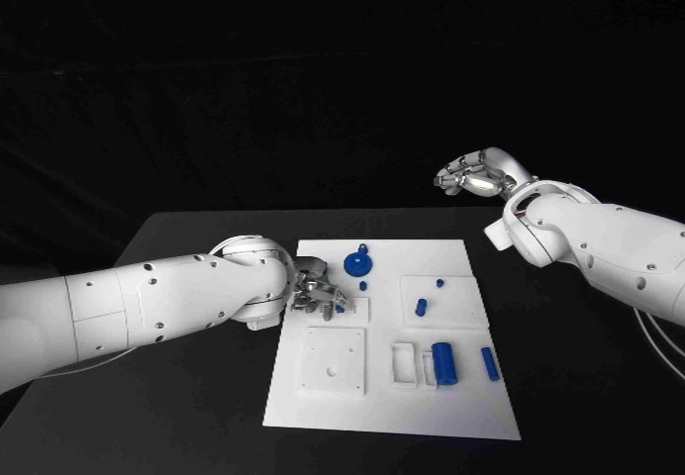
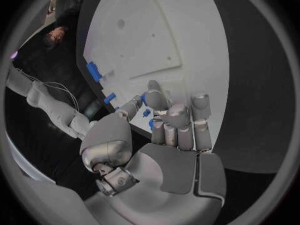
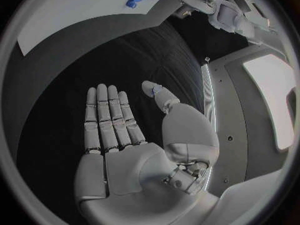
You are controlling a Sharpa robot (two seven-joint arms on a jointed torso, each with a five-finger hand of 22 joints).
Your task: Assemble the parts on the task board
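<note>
Black table (image 1: 186, 416) is lying under the white task board (image 1: 385, 411). Blue parts are sitting on the board: a round wheel (image 1: 358, 263) near the far edge, a fat cylinder (image 1: 444, 362) in a white holder (image 1: 416, 365), and a thin bar (image 1: 490, 363) beside it. I am pinching a small blue part (image 2: 146, 113) with my left hand (image 1: 317, 295) over the board. I am holding my right hand (image 1: 471, 174) up off the table, part open, fingers together, holding nothing.
</note>
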